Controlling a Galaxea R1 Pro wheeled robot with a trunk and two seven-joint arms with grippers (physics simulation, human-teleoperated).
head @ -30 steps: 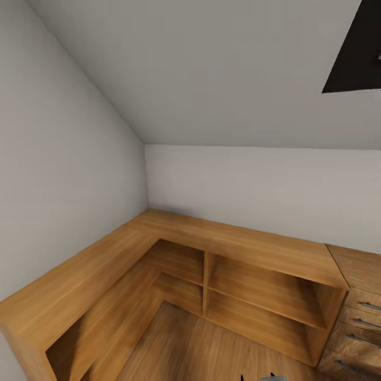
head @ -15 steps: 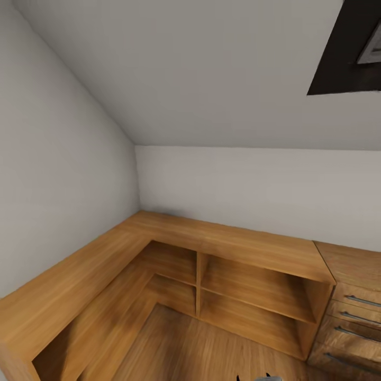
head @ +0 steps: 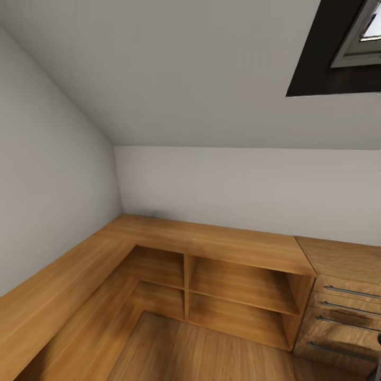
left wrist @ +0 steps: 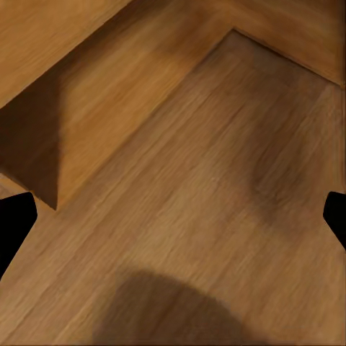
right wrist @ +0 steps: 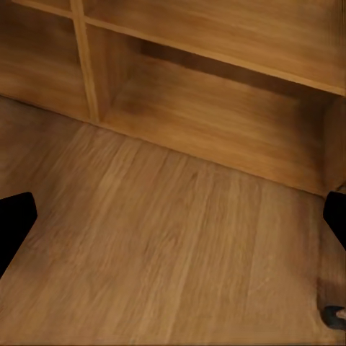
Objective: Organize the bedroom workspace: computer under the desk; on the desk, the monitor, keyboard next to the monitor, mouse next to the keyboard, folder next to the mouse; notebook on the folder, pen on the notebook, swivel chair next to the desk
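A bit of the swivel chair shows at the right edge; the desk, computer, monitor, keyboard, mouse, folder, notebook and pen are all out of view. My left gripper [left wrist: 173, 223] hangs open over the wooden floor [left wrist: 216, 216], its black fingertips [left wrist: 11, 220] wide apart with nothing between them. My right gripper [right wrist: 173, 223] is open too, above the floor in front of a low shelf bay, fingertips [right wrist: 13, 220] spread and empty.
A light wood L-shaped cabinet [head: 211, 241] with open shelf bays [head: 241, 283] runs along the left and back walls. A wood drawer unit [head: 344, 307] with metal handles stands at the right. A dark-framed skylight [head: 338, 47] is set in the sloped ceiling.
The whole head view has shifted left, so the camera has turned right. More of the skylight and drawer unit shows now. The cabinet itself has not moved.
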